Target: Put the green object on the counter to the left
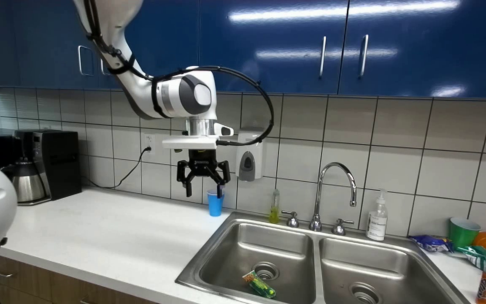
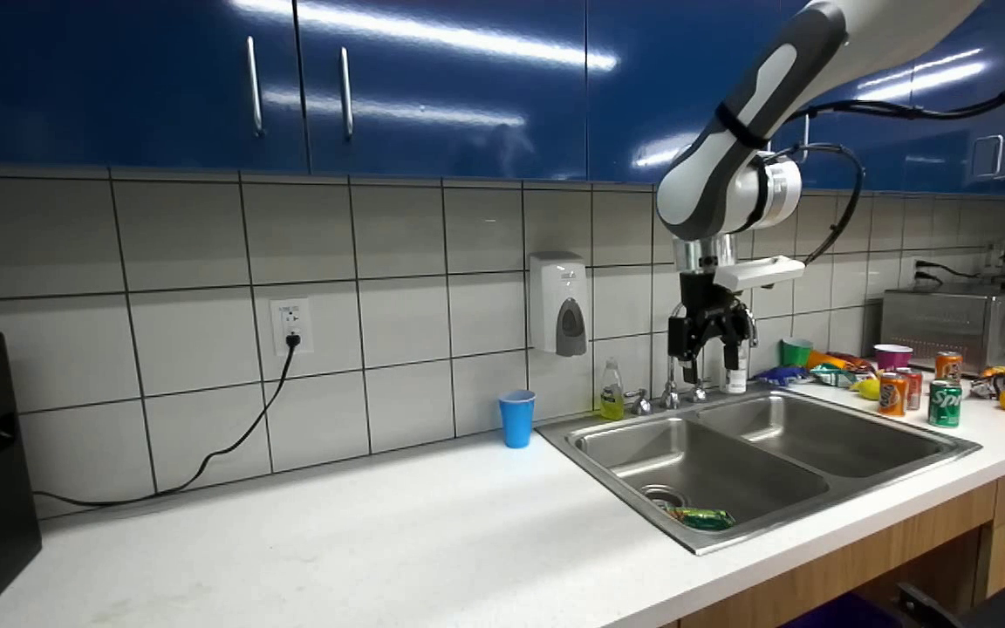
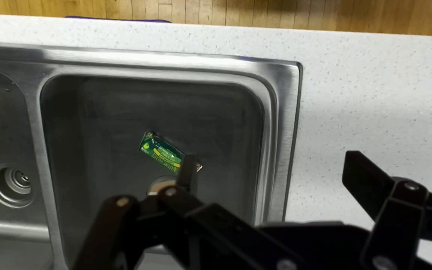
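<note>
The green object is a small oblong green packet with yellow marks. It lies in a basin of the steel double sink beside the drain, in both exterior views [image 1: 260, 286] [image 2: 705, 519]. It also shows in the wrist view [image 3: 161, 152], its one end partly hidden by a finger. The off-white counter [image 1: 112, 236] stretches from the sink past the blue cup; it also shows in an exterior view [image 2: 337, 549] and the wrist view [image 3: 373, 101]. My gripper [image 1: 204, 194] hangs high above the counter and sink edge, fingers apart, nothing between them [image 2: 711, 370] [image 3: 270, 165].
A blue cup [image 1: 215, 204] and a yellow soap bottle [image 1: 274, 209] stand by the wall. The faucet [image 1: 318, 198] rises behind the sink [image 1: 210, 249]. A pump bottle [image 1: 378, 219], cans [image 2: 944, 403] and wrappers lie beyond. A coffee maker [image 1: 57, 164] stands at the counter's far end.
</note>
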`<action>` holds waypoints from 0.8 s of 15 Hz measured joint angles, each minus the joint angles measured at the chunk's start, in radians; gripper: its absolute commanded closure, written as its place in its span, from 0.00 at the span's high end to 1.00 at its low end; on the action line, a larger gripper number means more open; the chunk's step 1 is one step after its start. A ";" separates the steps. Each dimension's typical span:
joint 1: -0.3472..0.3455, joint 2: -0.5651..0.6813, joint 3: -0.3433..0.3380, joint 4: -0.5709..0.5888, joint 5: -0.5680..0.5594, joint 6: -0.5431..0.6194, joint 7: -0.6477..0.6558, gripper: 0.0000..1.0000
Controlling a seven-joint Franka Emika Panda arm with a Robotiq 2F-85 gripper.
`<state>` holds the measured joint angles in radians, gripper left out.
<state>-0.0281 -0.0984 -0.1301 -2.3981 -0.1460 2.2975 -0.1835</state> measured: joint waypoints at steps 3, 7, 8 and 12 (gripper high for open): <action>-0.022 0.074 -0.004 0.006 -0.015 0.073 0.000 1.00; -0.047 0.162 -0.015 0.024 -0.027 0.139 0.000 1.00; -0.053 0.184 -0.016 0.029 -0.029 0.154 0.000 1.00; -0.066 0.272 -0.019 0.055 -0.031 0.206 -0.001 1.00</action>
<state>-0.0939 0.1731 -0.1490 -2.3433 -0.1771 2.5033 -0.1843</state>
